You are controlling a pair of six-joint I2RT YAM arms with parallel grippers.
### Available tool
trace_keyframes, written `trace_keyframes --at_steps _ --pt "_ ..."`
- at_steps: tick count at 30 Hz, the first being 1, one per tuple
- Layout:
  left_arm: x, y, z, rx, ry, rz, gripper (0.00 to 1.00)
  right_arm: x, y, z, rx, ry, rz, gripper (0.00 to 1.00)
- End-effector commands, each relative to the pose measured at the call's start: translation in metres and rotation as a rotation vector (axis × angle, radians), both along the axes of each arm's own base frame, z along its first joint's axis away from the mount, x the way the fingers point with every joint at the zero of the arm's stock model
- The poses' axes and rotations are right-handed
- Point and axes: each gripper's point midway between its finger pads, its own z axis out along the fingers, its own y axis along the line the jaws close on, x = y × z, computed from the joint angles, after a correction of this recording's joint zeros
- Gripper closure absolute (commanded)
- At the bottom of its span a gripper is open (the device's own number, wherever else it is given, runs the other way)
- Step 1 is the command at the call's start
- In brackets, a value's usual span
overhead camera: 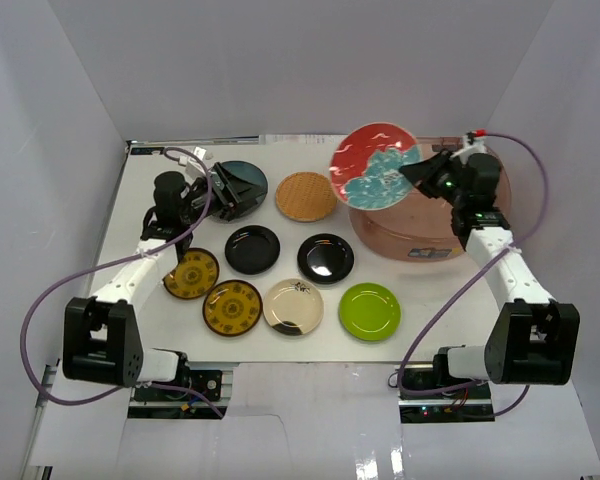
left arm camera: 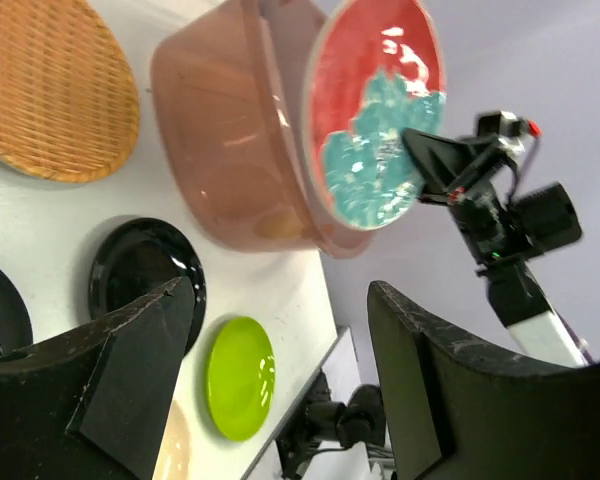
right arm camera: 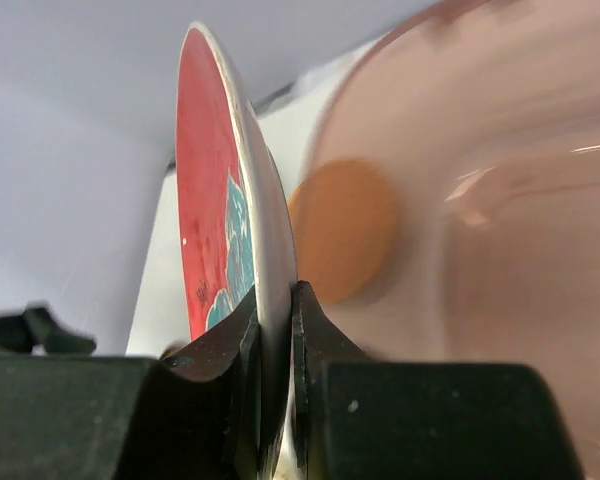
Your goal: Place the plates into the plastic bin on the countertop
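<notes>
red plate [overhead camera: 373,165] shows glossy teal and white pattern.

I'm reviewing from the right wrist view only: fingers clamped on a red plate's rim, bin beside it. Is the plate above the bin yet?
Observer: Partly. From the top view the red plate hangs tilted at the left rim of the plastic bin, overlapping it, held by the right gripper.
Operator: How many plates lie on the countertop?
Observer: Eight on the countertop, from the teal plate to the lime green plate.
Operator: And the left arm?
Observer: The left gripper is open, high above the countertop.
</notes>
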Motion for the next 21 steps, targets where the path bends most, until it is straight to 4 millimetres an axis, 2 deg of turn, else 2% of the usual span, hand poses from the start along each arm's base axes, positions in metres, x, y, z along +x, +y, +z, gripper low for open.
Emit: trace_keyframes --at_steps 1,2,3,4,6,7,8,9,10,11,12,13,15,16,18,19,20,21 --pt "0.029 -0.003 -0.036 0.153 0.059 0.102 0.20 0.006 -0.078 0.060 0.041 -0.184 -0.175 0.92" --pt "0.035 -0.005 -0.042 0.171 0.071 0.112 0.20 0.007 -0.095 0.051 0.019 -0.155 -0.239 0.92" --pt "0.041 -0.013 -0.061 0.199 0.116 0.111 0.20 0.008 -0.110 0.045 0.003 -0.140 -0.279 0.92" --pt "0.051 -0.012 -0.065 0.226 0.128 0.150 0.20 0.009 -0.132 0.033 -0.012 -0.117 -0.334 0.92" --pt "0.062 -0.016 -0.084 0.275 0.158 0.170 0.21 0.009 -0.150 0.015 -0.020 -0.072 -0.374 0.92" --pt "0.066 -0.022 -0.105 0.300 0.207 0.160 0.22 0.010 -0.162 0.007 -0.028 -0.051 -0.403 0.92" --pt "0.075 -0.025 -0.106 0.310 0.206 0.173 0.22 0.014 -0.170 -0.006 -0.056 -0.026 -0.433 0.92" --pt "0.079 -0.028 -0.113 0.318 0.223 0.172 0.23 0.015 -0.174 -0.015 -0.068 0.000 -0.445 0.92" --pt "0.083 -0.031 -0.131 0.336 0.259 0.168 0.23 0.019 -0.179 -0.017 -0.089 0.002 -0.452 0.92" --pt "0.094 -0.034 -0.129 0.348 0.248 0.186 0.24 0.025 -0.183 -0.032 -0.100 0.043 -0.458 0.92" --pt "0.097 -0.035 -0.135 0.364 0.260 0.191 0.24 0.028 -0.184 -0.040 -0.105 0.076 -0.453 0.92" --pt "0.103 -0.038 -0.148 0.380 0.277 0.192 0.25 0.032 -0.184 -0.043 -0.113 0.089 -0.445 0.92" --pt "0.109 -0.041 -0.156 0.413 0.300 0.203 0.25 0.044 -0.188 -0.054 -0.132 0.123 -0.434 0.92" --pt "0.112 -0.041 -0.168 0.427 0.318 0.201 0.26 0.047 -0.191 -0.065 -0.139 0.154 -0.442 0.89" --pt "0.119 -0.046 -0.170 0.441 0.309 0.209 0.27 0.050 -0.194 -0.068 -0.154 0.159 -0.451 0.78" --pt "0.120 -0.047 -0.174 0.452 0.312 0.212 0.28 0.050 -0.196 -0.074 -0.156 0.174 -0.457 0.59" --pt "0.122 -0.047 -0.183 0.462 0.325 0.217 0.28 0.050 -0.196 -0.077 -0.158 0.180 -0.459 0.49" --pt "0.126 -0.048 -0.183 0.465 0.320 0.225 0.29 0.050 -0.197 -0.080 -0.164 0.187 -0.463 0.40"
